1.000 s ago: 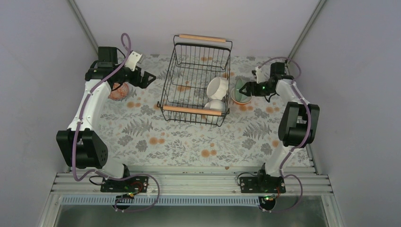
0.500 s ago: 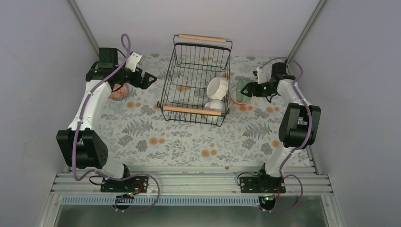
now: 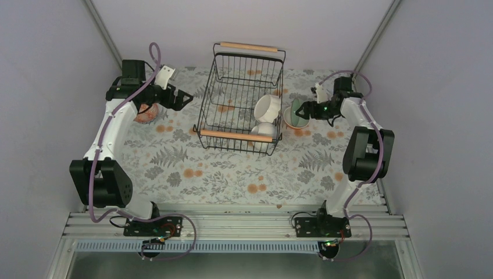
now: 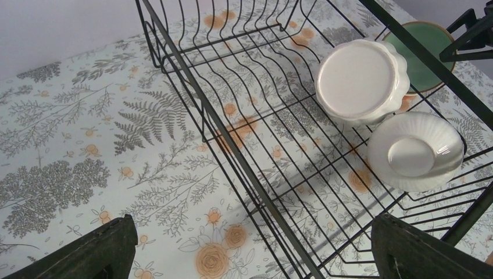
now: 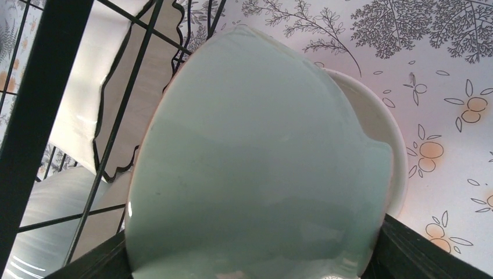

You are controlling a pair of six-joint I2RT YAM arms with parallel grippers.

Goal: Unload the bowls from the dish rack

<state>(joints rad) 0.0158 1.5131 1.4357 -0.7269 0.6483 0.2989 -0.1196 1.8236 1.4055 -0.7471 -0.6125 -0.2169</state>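
The black wire dish rack [image 3: 232, 93] stands mid-table and holds a scalloped white bowl [image 3: 268, 107] on its side and a ribbed white bowl [image 3: 264, 129]. Both show in the left wrist view, the scalloped one [image 4: 360, 78] and the ribbed one [image 4: 415, 151]. My right gripper [image 3: 301, 108] is opening around a mint-green bowl [image 5: 256, 157], tilted just right of the rack over an orange-rimmed bowl [image 3: 289, 124]. My left gripper [image 3: 185, 97] is open and empty beside the rack's left wall; its fingers [image 4: 99, 253] hang in the air. A pinkish-orange patterned bowl [image 3: 145, 114] sits under my left arm.
The rack's wooden handles lie at its far end [image 3: 249, 46] and near end [image 3: 235, 135]. The floral tablecloth [image 3: 232, 174] covers the table. Grey walls close in the left, right and back.
My right gripper has shifted slightly with the mint-green bowl, tipping it more upright over the orange-rimmed bowl. My left gripper has stayed where it was.
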